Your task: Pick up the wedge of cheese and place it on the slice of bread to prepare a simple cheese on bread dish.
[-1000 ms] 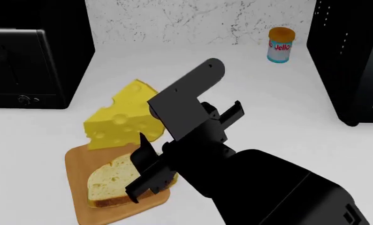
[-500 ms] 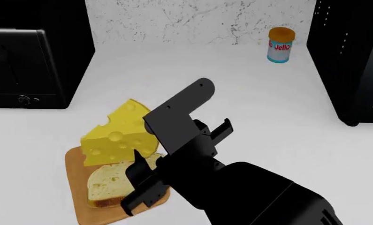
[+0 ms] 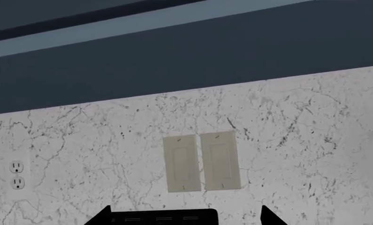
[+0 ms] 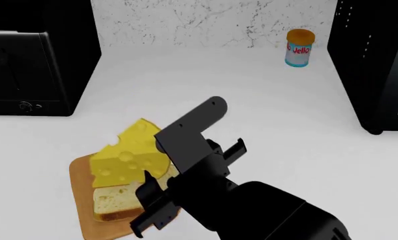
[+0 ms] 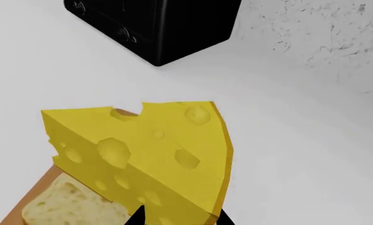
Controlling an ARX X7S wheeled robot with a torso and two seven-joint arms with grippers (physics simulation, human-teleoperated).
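The wedge of cheese (image 4: 130, 154), bright yellow with round holes, hangs tilted over the far part of the slice of bread (image 4: 113, 201). The pale, brown-crusted slice lies on a tan wooden board (image 4: 85, 222). In the right wrist view my right gripper (image 5: 178, 218) is shut on the narrow end of the cheese (image 5: 148, 154), with the bread (image 5: 67, 206) below it. I cannot tell whether cheese and bread touch. In the head view the right arm (image 4: 212, 190) hides the fingers. My left gripper (image 3: 186, 218) is open, empty and faces the wall.
A black toaster (image 4: 25, 70) stands at the left of the white counter (image 4: 252, 100) and also shows in the right wrist view as the toaster (image 5: 155, 23). A Jello can (image 4: 300, 48) stands at the back right beside a tall black appliance (image 4: 379, 65). Switch plates (image 3: 202, 161) are on the wall.
My right gripper has carried the cheese nearer and lower, from beyond the board's far edge to over the bread. The arm has drawn back with it.
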